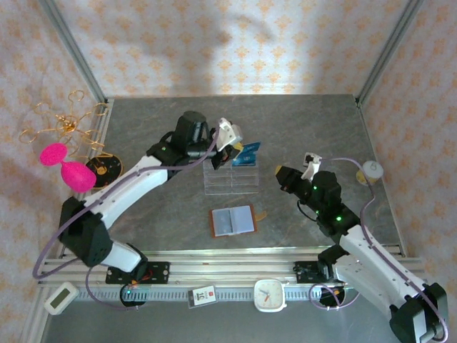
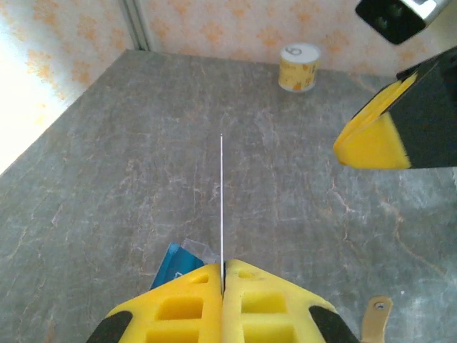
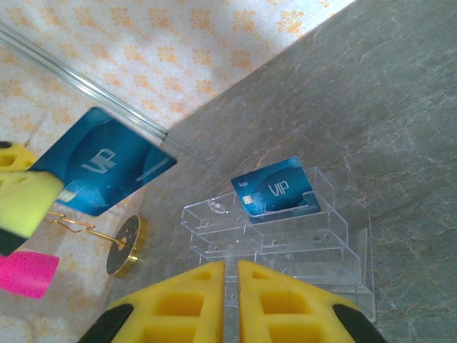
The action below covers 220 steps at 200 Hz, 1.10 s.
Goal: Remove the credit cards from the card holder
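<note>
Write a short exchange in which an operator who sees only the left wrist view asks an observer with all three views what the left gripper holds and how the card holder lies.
Operator: I see only a thin edge pinched in the left gripper. What is it?
Observer: A blue card marked VIP. The right wrist camera sees its face.
Operator: And how does the card holder lie?
Observer: The card holder lies open and flat on the table, on the arm-base side of the clear tray, apart from both grippers.
</note>
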Tool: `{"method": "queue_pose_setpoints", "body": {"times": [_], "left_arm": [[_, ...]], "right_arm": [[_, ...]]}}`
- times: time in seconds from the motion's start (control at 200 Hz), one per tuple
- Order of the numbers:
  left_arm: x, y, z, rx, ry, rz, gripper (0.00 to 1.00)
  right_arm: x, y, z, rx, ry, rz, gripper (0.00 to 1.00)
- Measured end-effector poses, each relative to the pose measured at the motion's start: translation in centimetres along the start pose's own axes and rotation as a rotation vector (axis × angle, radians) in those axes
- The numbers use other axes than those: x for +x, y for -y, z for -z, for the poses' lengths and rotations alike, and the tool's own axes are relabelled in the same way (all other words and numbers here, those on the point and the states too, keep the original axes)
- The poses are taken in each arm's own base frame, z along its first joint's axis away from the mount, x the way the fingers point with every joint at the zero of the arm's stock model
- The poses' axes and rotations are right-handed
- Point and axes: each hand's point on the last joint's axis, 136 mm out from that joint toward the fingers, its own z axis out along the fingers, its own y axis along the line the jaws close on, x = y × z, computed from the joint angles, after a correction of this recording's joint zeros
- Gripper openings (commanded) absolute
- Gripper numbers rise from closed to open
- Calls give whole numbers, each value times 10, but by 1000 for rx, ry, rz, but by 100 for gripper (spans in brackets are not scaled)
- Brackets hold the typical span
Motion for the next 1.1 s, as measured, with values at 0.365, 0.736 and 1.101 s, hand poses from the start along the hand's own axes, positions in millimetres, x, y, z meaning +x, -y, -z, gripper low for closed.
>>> {"method": "queue_pose_setpoints", "body": {"times": [0.365, 0.736, 1.101], "left_arm": [[36, -27, -40, 125, -153, -40, 0], [64, -34, -60, 178, -216, -18, 0], [77, -46, -74, 195, -255, 2, 0]], "right_arm": [[4, 19, -10, 50, -38, -7, 11], [1, 21, -17, 67, -52, 5, 11], [-3, 21, -17, 67, -45, 5, 11]]}}
